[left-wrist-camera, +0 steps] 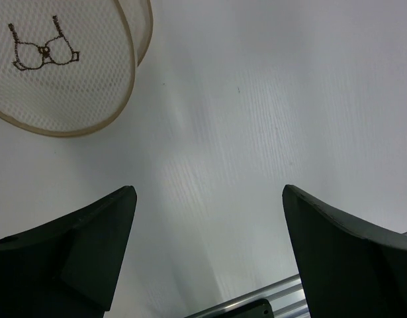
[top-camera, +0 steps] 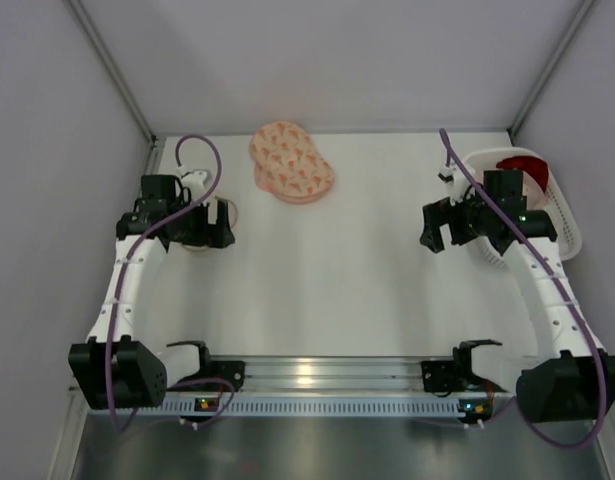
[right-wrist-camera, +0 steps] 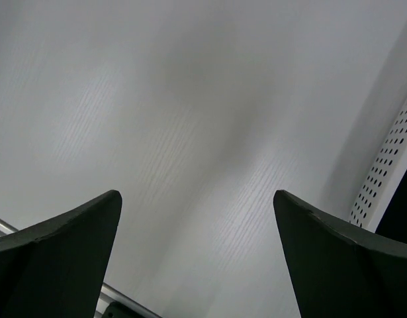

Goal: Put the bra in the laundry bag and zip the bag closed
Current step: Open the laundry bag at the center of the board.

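the left pincer (left-wrist-camera: 208,191) and right pincer (right-wrist-camera: 196,193) were spread wide; a pink patterned fabric bra (top-camera: 291,163) lay at the white counter (top-camera: 327,290)'s far edge.

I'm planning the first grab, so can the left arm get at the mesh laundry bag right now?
Probably yes. The left end effector hangs open just beside the laundry bag, and the left wrist view shows only bare table between them.

right end effector (right-wrist-camera: 196,195): spread wide | white table (right-wrist-camera: 190,99) beneath | perforated basket (right-wrist-camera: 387,173) at right edge
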Controlling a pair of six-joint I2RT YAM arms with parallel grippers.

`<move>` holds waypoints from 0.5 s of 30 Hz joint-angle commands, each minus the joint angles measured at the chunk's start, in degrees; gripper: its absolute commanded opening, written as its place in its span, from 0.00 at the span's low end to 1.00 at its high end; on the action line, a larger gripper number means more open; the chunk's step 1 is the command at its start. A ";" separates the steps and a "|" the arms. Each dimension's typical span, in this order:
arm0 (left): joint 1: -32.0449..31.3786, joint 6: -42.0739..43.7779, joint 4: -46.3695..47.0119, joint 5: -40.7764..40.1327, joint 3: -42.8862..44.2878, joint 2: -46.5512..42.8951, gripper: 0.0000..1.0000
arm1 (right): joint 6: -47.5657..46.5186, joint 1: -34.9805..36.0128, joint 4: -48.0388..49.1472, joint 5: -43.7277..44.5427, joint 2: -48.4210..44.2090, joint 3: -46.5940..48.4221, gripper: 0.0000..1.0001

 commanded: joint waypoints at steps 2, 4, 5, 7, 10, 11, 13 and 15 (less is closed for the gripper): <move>0.03 3.35 2.07 -1.57 2.78 -0.14 0.98 | 0.61 0.84 5.31 3.38 -2.29 2.05 0.99; 0.11 7.11 1.98 -2.45 3.48 1.08 0.98 | 0.08 0.84 5.05 4.27 -1.15 2.58 1.00; 0.03 8.36 1.98 -3.41 3.57 1.62 0.98 | -0.01 0.84 4.87 4.44 -0.80 2.67 0.99; 0.03 11.71 1.98 -7.11 4.62 3.82 0.98 | -0.36 0.75 4.43 4.27 -0.18 2.76 0.99; 0.03 20.48 0.58 -11.23 4.89 6.71 0.98 | -0.27 0.75 4.96 4.79 0.26 2.93 0.99; 0.11 22.94 0.66 -12.72 4.63 7.24 0.98 | -0.10 0.84 5.22 5.40 0.26 2.93 0.99; 0.03 30.76 0.75 -17.36 2.79 8.30 0.98 | 1.65 0.84 5.75 6.20 0.43 3.63 0.99; 0.11 38.55 0.83 -19.67 0.77 9.61 0.98 | 3.33 0.75 5.49 7.00 0.79 4.95 0.99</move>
